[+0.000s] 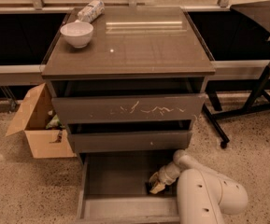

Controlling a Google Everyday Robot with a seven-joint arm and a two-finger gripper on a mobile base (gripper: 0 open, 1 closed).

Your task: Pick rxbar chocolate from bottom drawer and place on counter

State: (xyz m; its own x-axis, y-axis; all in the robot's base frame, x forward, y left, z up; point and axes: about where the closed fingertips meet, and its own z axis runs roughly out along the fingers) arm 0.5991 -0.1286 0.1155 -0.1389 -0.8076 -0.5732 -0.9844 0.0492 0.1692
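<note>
One pale two-finger gripper (158, 185) sat inside the open grey-brown bottom drawer (116, 176), seemingly at the flat black rxbar chocolate (148, 188); whether it was clenched could not be told. Next move required a secure lift onto the glossy grey-brown counter (139, 45).

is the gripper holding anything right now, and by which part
Cannot tell: the gripper is low in the bottom drawer, at the dark rxbar chocolate.

Robot test space in an office-like building, speckled terrazzo floor (246, 143), grey drawer cabinet (130, 108) before a long pale ledge (13, 73), open cardboard box (34, 125), black wheeled stand (264, 80), white robot arm (209, 195), end effector (157, 186) down in the pulled-out bottom drawer (116, 176).
</note>
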